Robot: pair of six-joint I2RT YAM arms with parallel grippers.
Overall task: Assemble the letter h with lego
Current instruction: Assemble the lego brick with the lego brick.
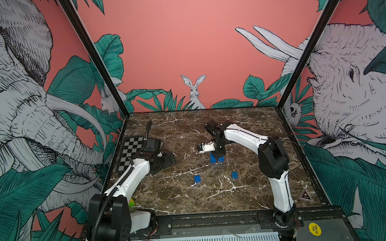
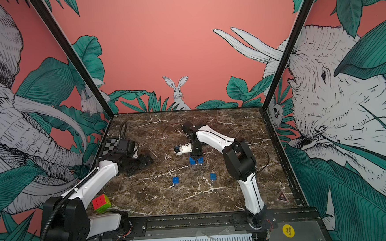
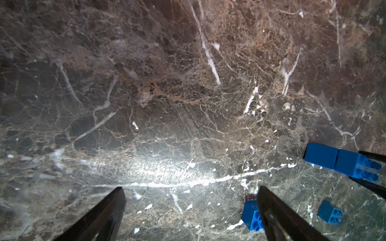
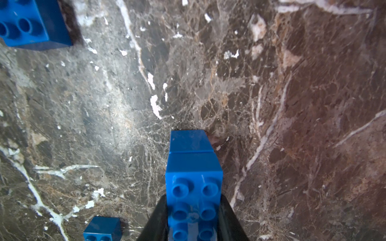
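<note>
The lego is bright blue. My right gripper [image 4: 194,200] is shut on a long studded brick [image 4: 193,183] that sits on top of another brick [image 4: 189,140], whose lower end is at the marble. In both top views this joined pair [image 1: 214,158] [image 2: 192,160] stands mid-table under the right gripper [image 1: 217,155]. Two single bricks lie nearer the front [image 1: 197,178] [image 1: 234,175]. My left gripper [image 3: 191,188] is open and low over the table. One of the single bricks [image 3: 250,216] shows partly hidden behind one of its fingers [image 3: 277,217]. No letter h shape shows.
A checkerboard sheet [image 1: 132,150] lies at the left edge behind the left arm. A multicoloured puzzle cube [image 2: 101,202] sits at the front left beside the left arm's base. A triangular sticker [image 1: 305,195] marks the front right corner. Black frame posts and walls enclose the table.
</note>
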